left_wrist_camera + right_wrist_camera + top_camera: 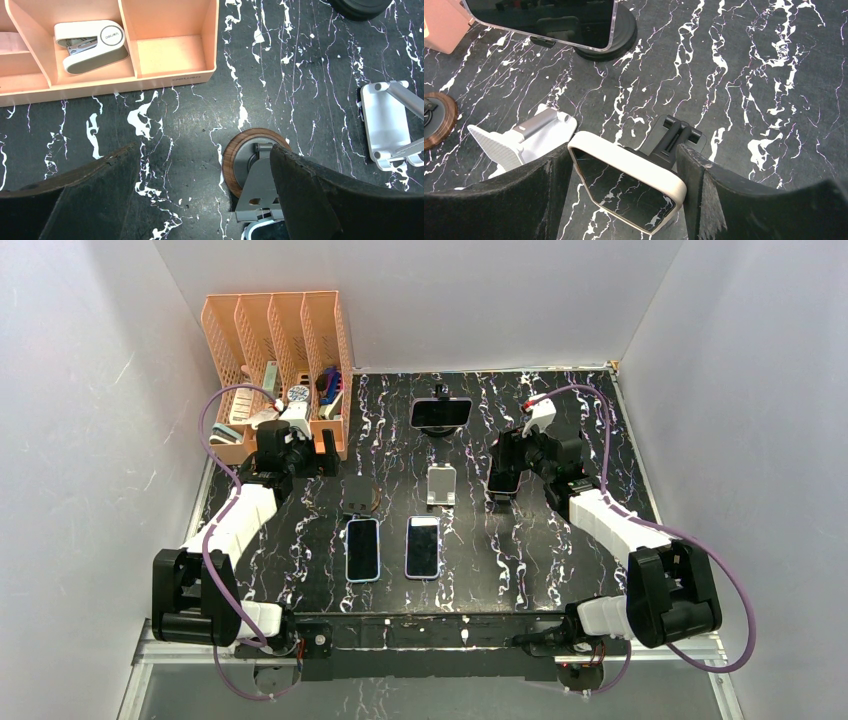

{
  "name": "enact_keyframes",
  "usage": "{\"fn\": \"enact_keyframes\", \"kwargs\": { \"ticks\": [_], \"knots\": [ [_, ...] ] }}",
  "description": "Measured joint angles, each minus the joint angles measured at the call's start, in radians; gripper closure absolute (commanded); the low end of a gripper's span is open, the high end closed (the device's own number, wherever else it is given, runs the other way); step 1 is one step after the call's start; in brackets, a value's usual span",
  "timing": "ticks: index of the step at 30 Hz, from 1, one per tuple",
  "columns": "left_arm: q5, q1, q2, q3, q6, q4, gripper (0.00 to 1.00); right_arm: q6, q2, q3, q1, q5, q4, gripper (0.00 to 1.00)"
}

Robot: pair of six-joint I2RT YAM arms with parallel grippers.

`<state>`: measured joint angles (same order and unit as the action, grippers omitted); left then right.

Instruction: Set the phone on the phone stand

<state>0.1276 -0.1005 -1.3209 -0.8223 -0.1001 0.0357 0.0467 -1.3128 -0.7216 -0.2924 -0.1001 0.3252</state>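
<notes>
Black marbled desk (560, 550). My right fingers (744, 200) clamp cream-cased phone (629, 187) by side edges, tilted just above black folding stand (674, 137), lined up for seating, I judge. Left fingers (75, 200) spread wide, empty, well left of that stand.

An orange desk organizer (275, 330) is set at the far left corner of the black, white-veined bench (570, 570). Four upright slots are seen at its back, and a low divided tray at its front. A white stapler (90, 45) is laid in one tray compartment. Other small items there cannot be made out.
</notes>
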Motion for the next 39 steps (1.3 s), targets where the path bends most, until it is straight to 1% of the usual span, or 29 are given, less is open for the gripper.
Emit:
{"fn": "enact_keyframes", "kwargs": {
  "ticks": [10,21,39],
  "knots": [
    [0.0,0.0,0.0,0.0,0.0,0.0,0.02,-0.002,0.002,-0.003,0.0,-0.01,-0.003,0.29],
    [0.0,0.0,0.0,0.0,0.0,0.0,0.02,-0.005,0.055,-0.026,0.001,-0.023,-0.018,0.29],
    [0.0,0.0,-0.002,0.0,0.0,0.0,0.02,-0.024,0.018,-0.029,0.023,-0.015,-0.027,0.29]
  ]
}}
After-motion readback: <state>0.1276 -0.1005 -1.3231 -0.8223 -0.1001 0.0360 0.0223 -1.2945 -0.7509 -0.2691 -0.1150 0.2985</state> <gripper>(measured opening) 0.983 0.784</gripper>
